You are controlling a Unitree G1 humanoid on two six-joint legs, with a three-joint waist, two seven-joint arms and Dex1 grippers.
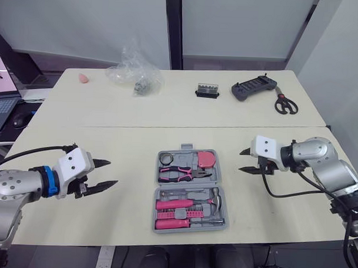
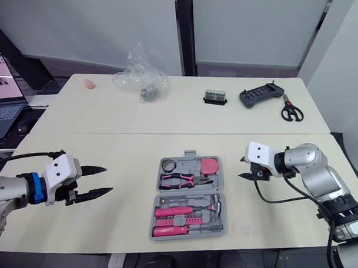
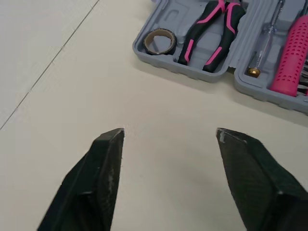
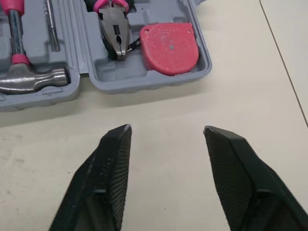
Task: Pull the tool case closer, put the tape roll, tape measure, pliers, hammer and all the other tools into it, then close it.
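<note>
— Where's the tool case (image 1: 192, 185)?
— Lower centre of the head view, lying open and flat on the near tabletop (image 1: 125, 150), both grey halves facing up.
— What's in it?
— In the upper half, the tape roll (image 1: 166, 159) sits in the left corner, with the pliers (image 1: 180, 172) just below it. The red tape measure (image 1: 207, 159) is in the right corner. In the lower half, the hammer (image 1: 215, 197) lies with its steel head toward the right, and a pink-handled tool (image 1: 167, 223) runs along the bottom edge.
— And the jaws?
— The left jaws are at the lower left, spread wide over the tabletop. They point toward the case but are well apart from it. The right jaws are at the middle right, also spread, near the case's right side without touching it.
— Anything else?
— On the rear tabletop (image 1: 168, 110) there's a crumpled plastic bag (image 1: 134, 70), a small bit holder (image 1: 207, 90), a black controller (image 1: 254, 88) and scissors (image 1: 285, 104).
</note>
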